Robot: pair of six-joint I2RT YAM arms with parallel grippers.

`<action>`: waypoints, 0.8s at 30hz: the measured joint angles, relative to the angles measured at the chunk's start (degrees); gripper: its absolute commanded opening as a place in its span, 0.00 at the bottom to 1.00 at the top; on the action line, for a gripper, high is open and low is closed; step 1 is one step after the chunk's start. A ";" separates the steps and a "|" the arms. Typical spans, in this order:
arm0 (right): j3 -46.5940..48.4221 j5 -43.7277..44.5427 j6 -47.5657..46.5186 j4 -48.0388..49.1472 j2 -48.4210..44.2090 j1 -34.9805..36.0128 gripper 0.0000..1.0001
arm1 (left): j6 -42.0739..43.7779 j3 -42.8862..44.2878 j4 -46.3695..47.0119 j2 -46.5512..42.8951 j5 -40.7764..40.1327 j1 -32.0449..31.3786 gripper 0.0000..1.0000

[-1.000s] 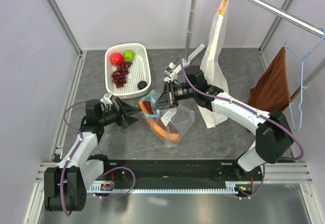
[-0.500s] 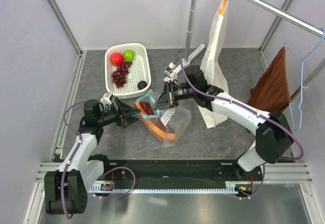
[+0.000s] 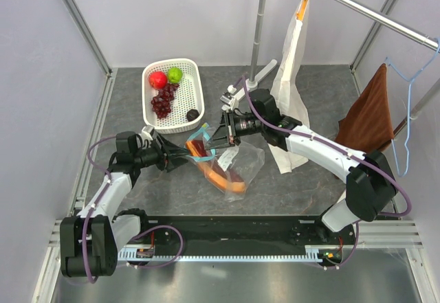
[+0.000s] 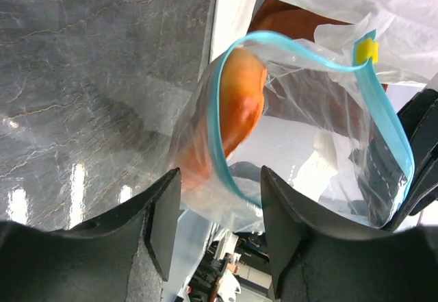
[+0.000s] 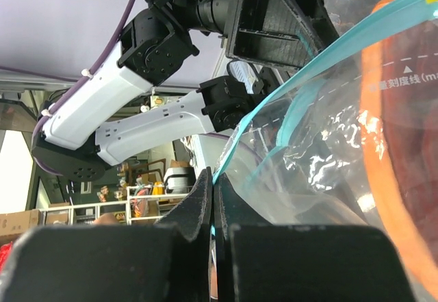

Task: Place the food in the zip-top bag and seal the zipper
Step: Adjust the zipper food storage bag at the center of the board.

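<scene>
Teal zipper (image 4: 217, 120) at the mouth of the zip-top bag (image 3: 240, 160), mid-table (image 3: 127, 114), is pinched on its far lip by the right claw (image 3: 218, 134), whose fingers are pressed together. The near lip is seen directly ahead of the left claw (image 4: 219, 209), between its spread fingers and apparently ungripped. The papaya slice (image 4: 241, 100) is lodged inside, its long axis pointing away from that claw.
</scene>
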 measured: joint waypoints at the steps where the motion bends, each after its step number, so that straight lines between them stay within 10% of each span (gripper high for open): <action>1: 0.00 0.00 -0.02 0.13 0.00 0.20 0.00 | 0.04 0.13 0.02 0.15 0.00 0.00 0.52; 10: 0.00 0.11 -0.72 0.13 0.00 1.60 0.00 | 3.02 1.14 -3.37 0.63 0.20 -0.07 0.02; 24: 1.90 5.11 -6.93 -10.51 -1.90 0.04 0.00 | 31.50 36.11 -38.75 0.59 -0.59 -9.27 0.02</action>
